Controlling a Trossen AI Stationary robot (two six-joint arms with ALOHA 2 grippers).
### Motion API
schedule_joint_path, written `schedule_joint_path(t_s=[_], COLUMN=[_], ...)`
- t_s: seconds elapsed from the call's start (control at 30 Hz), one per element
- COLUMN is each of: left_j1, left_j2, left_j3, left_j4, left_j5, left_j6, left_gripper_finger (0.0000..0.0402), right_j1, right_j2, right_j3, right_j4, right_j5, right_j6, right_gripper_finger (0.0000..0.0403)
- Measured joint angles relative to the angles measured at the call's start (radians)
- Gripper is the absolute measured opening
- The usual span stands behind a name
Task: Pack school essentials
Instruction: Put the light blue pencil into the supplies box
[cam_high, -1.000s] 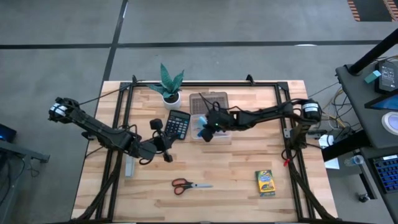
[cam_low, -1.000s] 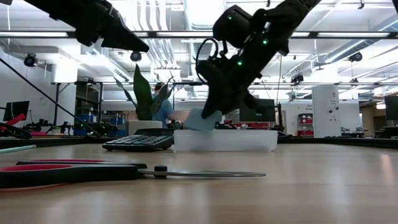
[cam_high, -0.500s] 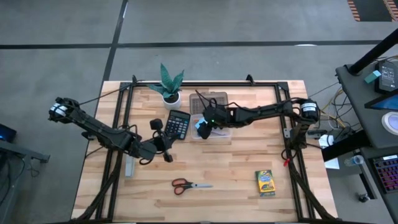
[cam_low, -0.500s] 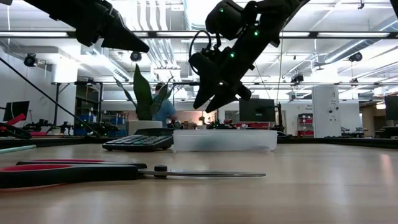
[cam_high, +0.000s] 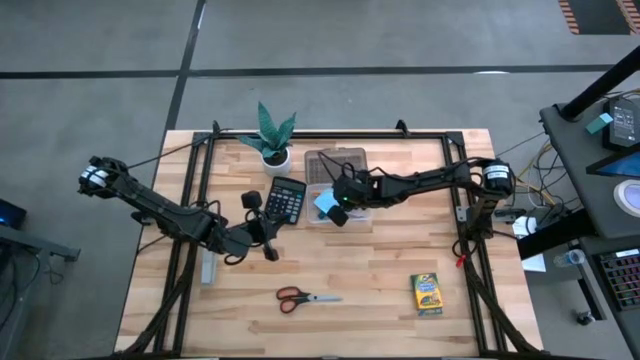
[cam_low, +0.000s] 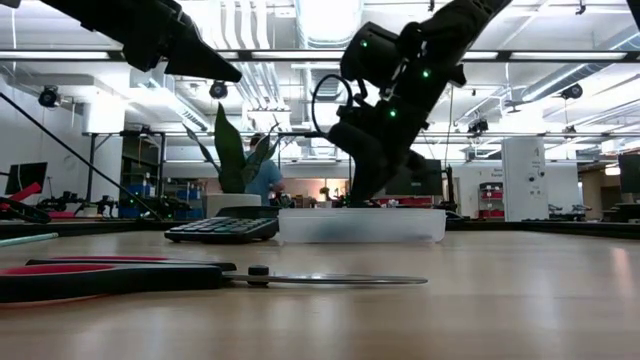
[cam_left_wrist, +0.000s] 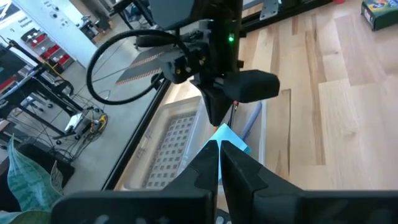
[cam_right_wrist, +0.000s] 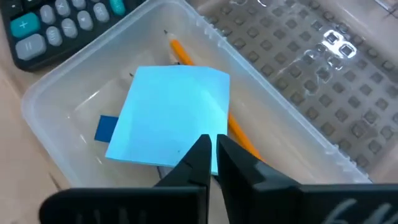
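Right now your right gripper (cam_high: 338, 205) hangs over the clear plastic box (cam_right_wrist: 56, 93) at the middle of the table (cam_high: 380, 290), its fingers pressed together with nothing between them. Just below them the light-blue note pad (cam_right_wrist: 171, 115) lies flat inside the box, resting on an orange pencil (cam_right_wrist: 239, 137), with the small blue eraser (cam_right_wrist: 106, 129) beside it on the box floor. The grey gridded lid (cam_high: 338, 162) lies touching the box on its far side, and the calculator (cam_high: 286, 201) sits just beside the box, toward your left arm. The potted plant (cam_high: 273, 135) stands behind the calculator near the table's far edge.

Your left gripper (cam_high: 268, 238) waits near the calculator, well above the tabletop; its fingers are closed and empty. In its wrist view your right arm's wrist blocks part of the box.

The red-handled scissors (cam_high: 307, 297) lie flat near the front edge, apart from everything else. The yellow-green crayon box (cam_high: 427, 293) lies toward the front on your right arm's side; its print is too small to read. Some of the calculator's key markings are readable in your right wrist view.
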Motion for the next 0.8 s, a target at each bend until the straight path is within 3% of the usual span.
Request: schedule_joint_path(t_s=[0.2,0.8], left_j1=[0.000,0.000], left_j2=[0.000,0.000], left_j3=[0.000,0.000], left_j4=[0.012,0.013], left_j5=[0.000,0.000], left_j6=[0.000,0.000], left_gripper_finger=[0.0001,0.0001], right_j1=[0.001,-0.042], right_j2=[0.000,0.006], right_j3=[-0.038,-0.044], right_j4=[0.063,-0.009], right_j5=[0.002,0.003], right_j6=[0.009,-0.012], right_gripper_finger=[0.0013,0.0012])
